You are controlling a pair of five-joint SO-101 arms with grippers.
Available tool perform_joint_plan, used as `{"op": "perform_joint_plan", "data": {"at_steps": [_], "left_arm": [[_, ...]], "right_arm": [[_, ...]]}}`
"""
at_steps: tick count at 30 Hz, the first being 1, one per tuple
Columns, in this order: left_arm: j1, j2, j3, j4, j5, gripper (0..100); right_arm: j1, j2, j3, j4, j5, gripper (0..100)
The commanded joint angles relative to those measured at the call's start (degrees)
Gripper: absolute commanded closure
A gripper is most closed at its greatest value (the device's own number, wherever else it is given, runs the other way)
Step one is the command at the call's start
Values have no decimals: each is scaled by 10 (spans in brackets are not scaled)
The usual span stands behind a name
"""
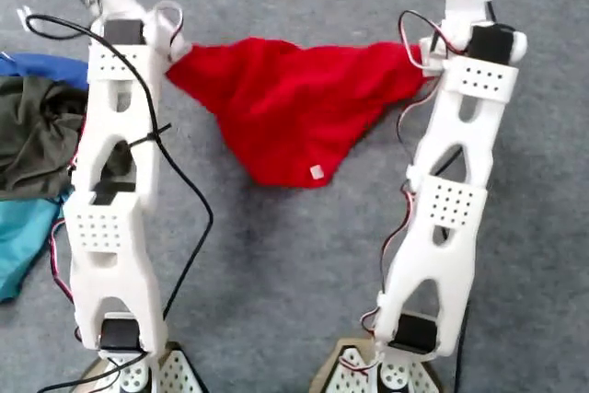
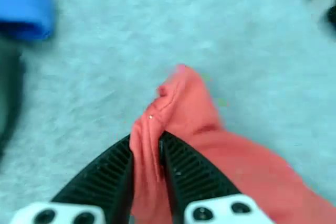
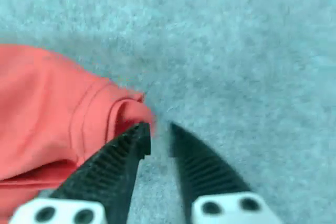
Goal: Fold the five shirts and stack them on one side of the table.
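Red shirt [image 1: 285, 108] lying spread on grey table [image 1: 304, 264] between two arms. Left gripper [image 2: 147, 139] pinching bunched shirt corner between black fingers. Right gripper [image 3: 159, 128] sitting at opposite corner, fingers slightly parted, fabric just beside one fingertip, bare table showing in gap. Pile of shirts [image 1: 32, 135], blue, dark green and teal, lying at table's left edge.

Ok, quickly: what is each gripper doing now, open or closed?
Left gripper: closed on the red shirt.
Right gripper: slightly open, holding nothing; the shirt's edge lies beside one finger.
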Motion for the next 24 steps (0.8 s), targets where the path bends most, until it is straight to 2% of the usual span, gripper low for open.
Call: {"op": "perform_joint_plan", "data": {"at_steps": [1,3,6,10,13,16,19,24], "left_arm": [[45,-40,-93,47,6,979],[51,-37,-116,74,11,979],[25,-36,-123,90,75,967],[-18,-36,-127,101,152,895],[-31,-36,-122,88,160,878],[-40,-36,-105,62,132,880],[-43,-36,-95,47,76,890],[-44,-36,-91,47,65,893]], "right_arm": [[-48,-68,-24,2,-3,751],[-95,-72,-23,3,-2,717],[-152,-51,-12,-2,3,713],[-204,26,-2,-20,18,713],[-247,78,-2,-25,33,713],[-276,114,-2,-23,80,715],[-277,136,-3,-26,99,788],[-248,142,-4,-37,100,991]]}}
